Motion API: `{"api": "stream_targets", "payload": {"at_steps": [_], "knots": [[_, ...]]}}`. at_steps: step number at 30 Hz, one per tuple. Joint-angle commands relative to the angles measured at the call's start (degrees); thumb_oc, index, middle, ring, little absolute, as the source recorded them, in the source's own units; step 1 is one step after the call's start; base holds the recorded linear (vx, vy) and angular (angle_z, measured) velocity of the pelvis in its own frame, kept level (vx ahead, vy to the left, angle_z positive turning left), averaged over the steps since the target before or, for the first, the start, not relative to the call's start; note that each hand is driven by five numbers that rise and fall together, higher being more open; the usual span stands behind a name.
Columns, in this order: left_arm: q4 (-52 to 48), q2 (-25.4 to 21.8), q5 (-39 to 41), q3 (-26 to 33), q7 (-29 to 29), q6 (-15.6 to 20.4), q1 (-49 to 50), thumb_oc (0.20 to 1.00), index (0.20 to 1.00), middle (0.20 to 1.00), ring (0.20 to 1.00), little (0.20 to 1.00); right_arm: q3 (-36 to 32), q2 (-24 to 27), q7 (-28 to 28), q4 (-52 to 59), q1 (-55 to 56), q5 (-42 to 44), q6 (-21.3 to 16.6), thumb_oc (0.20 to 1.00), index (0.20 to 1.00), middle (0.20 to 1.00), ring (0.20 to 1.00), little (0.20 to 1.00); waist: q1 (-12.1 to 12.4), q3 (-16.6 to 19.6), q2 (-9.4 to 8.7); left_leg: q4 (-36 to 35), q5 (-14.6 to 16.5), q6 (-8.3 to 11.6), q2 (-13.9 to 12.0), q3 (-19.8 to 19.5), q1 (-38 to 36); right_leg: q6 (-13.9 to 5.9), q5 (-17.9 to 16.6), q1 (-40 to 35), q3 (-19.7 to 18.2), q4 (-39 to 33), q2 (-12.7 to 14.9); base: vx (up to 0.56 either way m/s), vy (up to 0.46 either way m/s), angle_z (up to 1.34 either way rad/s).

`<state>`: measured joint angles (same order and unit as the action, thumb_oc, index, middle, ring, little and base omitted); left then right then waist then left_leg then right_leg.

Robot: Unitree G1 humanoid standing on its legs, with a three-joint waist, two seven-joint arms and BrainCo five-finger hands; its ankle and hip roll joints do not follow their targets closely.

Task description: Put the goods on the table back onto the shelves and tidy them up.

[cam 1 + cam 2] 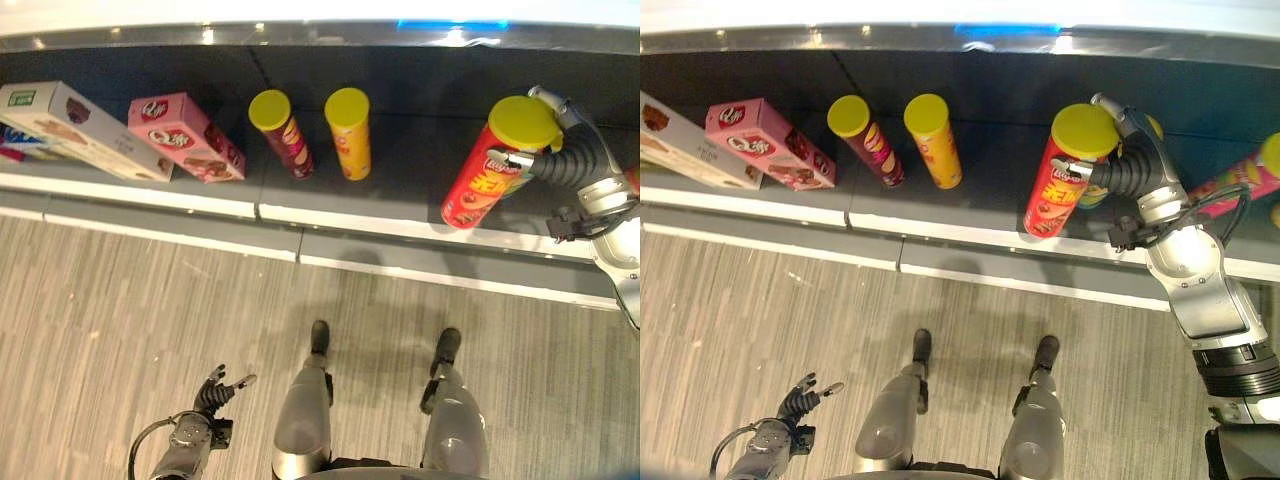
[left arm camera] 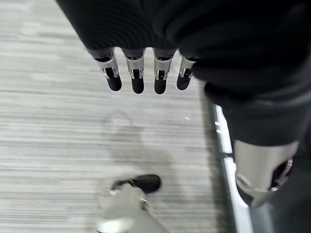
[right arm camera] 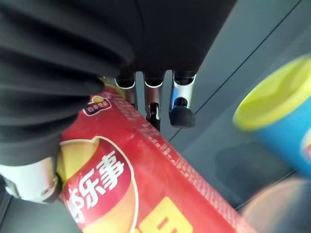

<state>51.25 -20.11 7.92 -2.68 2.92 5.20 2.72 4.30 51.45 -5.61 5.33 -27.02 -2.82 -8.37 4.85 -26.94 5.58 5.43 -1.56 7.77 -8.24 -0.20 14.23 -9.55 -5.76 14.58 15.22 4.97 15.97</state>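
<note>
Red can (image 1: 1055,190) with the yellow lid is what I've got in my right hand (image 1: 1127,165) right now. It's held above the dark shelf (image 1: 980,85), tilted a bit with its lid end up toward the hand, base near the front lip. From the right wrist view the fingers (image 3: 181,101) are curled over the can's far side and the thumb sits against the near side, so that's a proper grip around the tube.

Just behind the hand in the right eye view there's another can peeking out, and the wrist view shows a blue can (image 3: 282,121) with a yellow lid close by, apart from the red one. Further to my right a pink can (image 1: 1240,175) stands upright on the same shelf.

To my left along the shelf: an orange-yellow can (image 1: 350,133) and a dark red can (image 1: 284,133), both yellow-lidded, standing next to each other but not touching. Then a pink box (image 1: 185,137) and, beside it, a long white box (image 1: 75,130), both standing upright. Can't tell if those two boxes touch.

My left hand (image 1: 215,392) hangs low over the grey striped floor (image 1: 150,300), well away from the shelf. In its own wrist view the fingers (image 2: 137,77) are straight and relaxed, holding nothing.
</note>
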Motion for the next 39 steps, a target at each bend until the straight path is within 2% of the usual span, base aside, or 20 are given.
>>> {"api": "stream_targets", "payload": {"at_steps": [1, 8, 12, 19, 28, 34, 39], "knots": [[1.95, -3.8, 1.47, -1.94, 1.64, 1.05, 0.47, 1.0, 1.0, 1.0, 1.0, 1.0, 0.25, -0.06, -4.5, 4.41, -4.21, -1.26, -3.29, 0.2, 0.2, 0.2, 0.2, 0.2, -0.11, 4.56, -1.66, 2.34, 3.04, 0.32, -1.84, -0.51, 0.34, -0.16, 6.66, 0.87, -2.37, 8.59, 2.04, -0.01, -0.002, 0.05], [3.46, -3.19, 1.58, -2.34, 2.94, 1.31, -0.82, 1.0, 1.0, 1.0, 1.0, 1.0, 0.76, -1.54, -9.42, 2.79, -7.97, -8.47, -2.56, 0.2, 0.2, 0.2, 0.2, 0.2, 0.65, 3.25, -0.36, 2.97, 3.34, -0.12, -1.1, -1.3, 1.24, -0.3, 7.37, 1.74, -2.34, 10.33, 2.96, -0.02, -0.003, 0.05], [3.45, -2.91, 1.42, -3.45, 4.41, 1.76, -1.96, 1.0, 1.0, 1.0, 1.0, 1.0, 1.99, -2.42, -13.82, 1.44, -11.87, -15.81, -1.47, 0.2, 0.2, 0.2, 0.2, 0.2, 1.56, 1.84, 0.38, 3.81, 3.5, -0.53, -0.52, -2.36, 2.67, -0.38, 7.64, 2.45, -1.95, 11.26, 3.43, -0.04, -0.005, 0.11], [4.09, -3.42, 1.12, -4.71, 5.57, 2.41, -3.55, 1.0, 1.0, 1.0, 1.0, 1.0, 5.0, -0.35, -17.11, -2.34, -15.45, -21.72, 0.11, 0.2, 0.2, 0.2, 0.2, 0.2, 2.87, -0.81, 0.61, 5.07, 3.39, -0.57, 0.25, -3.25, 6.42, -0.61, 7.43, 4.77, -0.8, 11.93, 4.11, -0.05, 0.002, 0.11], [5.2, -3.37, 1.01, -5.14, 6.67, 3.1, -4.43, 1.0, 1.0, 1.0, 1.0, 1.0, 7.37, 0.73, -19.99, -9.08, -16.93, -24.06, 1.84, 0.2, 0.2, 0.2, 0.2, 0.2, 3.73, -1.38, 0.56, 4.39, 2.56, -0.52, 0.76, -3.47, 8.55, -0.83, 6.29, 5.49, 0.31, 9.94, 4.49, -0.01, 0.0, 0.03], [5.2, -3.46, 0.79, -5.77, 7.13, 3.45, -4.9, 1.0, 1.0, 1.0, 1.0, 1.0, 5.38, 0.88, -22.87, -11.79, -16.23, -23.97, 2.84, 0.2, 0.2, 0.2, 0.2, 0.2, 3.74, -1.76, 1.22, 4.52, 2.17, -0.32, 1.32, -3.94, 9.99, -0.76, 6.37, 6.14, 0.32, 10.15, 4.61, 0.0, -0.006, 0.01], [6.07, -2.7, 0.67, -5.96, 7.73, 3.23, -5.38, 1.0, 1.0, 1.0, 1.0, 1.0, 2.87, -1.92, -25.37, -12.29, -14.81, -23.77, 3.95, 0.2, 0.2, 0.2, 0.2, 0.2, 3.52, -2.27, 1.47, 5.12, 2.47, -0.41, 1.52, -4.05, 10.76, -0.59, 6.67, 6.65, 0.16, 10.6, 4.64, 0.0, 0.0, 0.0]]}}
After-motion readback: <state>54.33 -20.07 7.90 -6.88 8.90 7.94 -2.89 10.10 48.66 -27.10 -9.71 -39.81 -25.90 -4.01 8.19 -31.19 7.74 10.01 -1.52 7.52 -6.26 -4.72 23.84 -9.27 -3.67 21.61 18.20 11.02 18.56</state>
